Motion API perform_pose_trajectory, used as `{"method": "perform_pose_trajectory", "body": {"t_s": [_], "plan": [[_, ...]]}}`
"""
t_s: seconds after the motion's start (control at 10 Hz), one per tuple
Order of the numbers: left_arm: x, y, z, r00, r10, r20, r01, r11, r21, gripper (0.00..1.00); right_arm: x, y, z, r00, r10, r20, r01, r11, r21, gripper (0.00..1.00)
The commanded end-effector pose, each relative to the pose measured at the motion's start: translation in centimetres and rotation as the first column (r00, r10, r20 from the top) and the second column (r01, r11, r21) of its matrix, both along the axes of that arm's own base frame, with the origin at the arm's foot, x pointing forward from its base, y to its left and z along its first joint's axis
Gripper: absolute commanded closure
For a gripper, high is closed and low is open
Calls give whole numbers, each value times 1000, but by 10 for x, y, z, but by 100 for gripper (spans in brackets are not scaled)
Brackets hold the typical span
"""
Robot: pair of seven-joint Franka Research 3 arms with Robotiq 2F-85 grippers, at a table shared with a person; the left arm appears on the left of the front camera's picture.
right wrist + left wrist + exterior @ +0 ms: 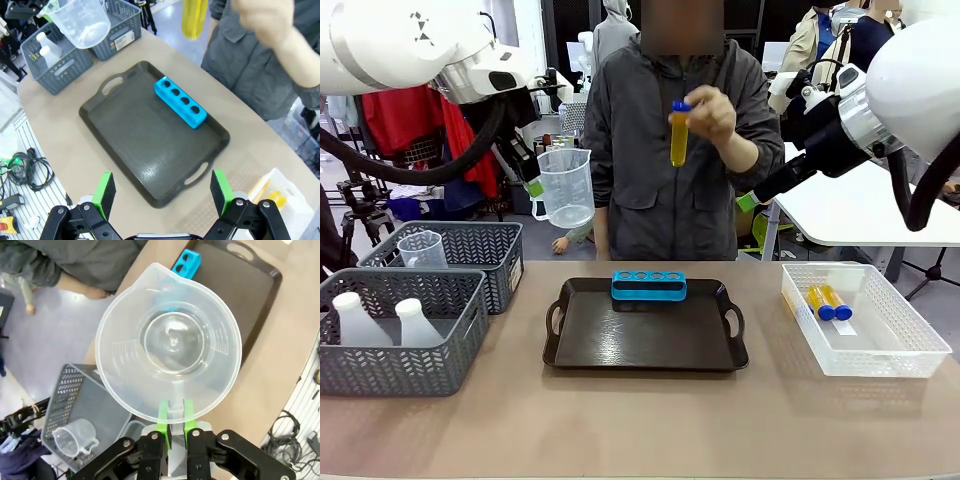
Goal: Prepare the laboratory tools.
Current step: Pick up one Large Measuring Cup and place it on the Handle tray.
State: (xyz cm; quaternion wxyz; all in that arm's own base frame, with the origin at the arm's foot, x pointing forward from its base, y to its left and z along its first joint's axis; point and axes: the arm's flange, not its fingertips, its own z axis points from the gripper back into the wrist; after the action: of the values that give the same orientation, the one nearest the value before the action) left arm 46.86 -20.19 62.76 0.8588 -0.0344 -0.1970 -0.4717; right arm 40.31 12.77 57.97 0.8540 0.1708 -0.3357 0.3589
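My left gripper [173,416] pinches the clear measuring cup [170,342] by its handle, high above the table's [620,420] left side. I judge it light, thin-walled and slippery, so the handle suits. My right gripper [163,192] gapes empty, facing the black tray [140,150].

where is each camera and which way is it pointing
Front: fixed between the arms, facing the person across the table; both arms show, the left gripper holding the cup.
Left wrist: above that cup, looking down through it at the table's edge; its fingers clamp the handle.
Right wrist: high over the table, looking down at the tray; the right gripper is open.
Shared: all three show the blue rack on the tray.
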Motion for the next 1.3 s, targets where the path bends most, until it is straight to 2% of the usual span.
{"method": "perform_pose_trajectory", "body": {"t_s": [0.0, 0.1, 0.2, 0.4, 1.0, 1.2], "plan": [[1, 5, 0, 999, 45, 13, -45, 999, 15, 100, 0, 1, 1, 1000, 0, -3, 0, 1000, 11, 0], [0, 0, 0, 1000, 0, 0, 0, 1000, 0, 100, 0, 1, 1, 1000, 0, -3, 0, 1000, 11, 0], [7, 1, -24, 1000, 8, -5, -8, 1000, -20, 100, 0, 1, 1, 1000, 0, -3, 0, 1000, 11, 0], [13, -16, -47, 999, -43, 5, 43, 999, -2, 100, 0, 1, 1, 1000, 0, -3, 0, 1000, 11, 0], [16, -74, -106, 970, -199, -140, 197, 980, -22, 100, 0, 1, 1, 1000, 0, -3, 0, 1000, 11, 0], [17, -84, -116, 959, -224, -172, 224, 974, -19, 100, 0, 1, 1, 1000, 0, -3, 0, 1000, 11, 0]]}}
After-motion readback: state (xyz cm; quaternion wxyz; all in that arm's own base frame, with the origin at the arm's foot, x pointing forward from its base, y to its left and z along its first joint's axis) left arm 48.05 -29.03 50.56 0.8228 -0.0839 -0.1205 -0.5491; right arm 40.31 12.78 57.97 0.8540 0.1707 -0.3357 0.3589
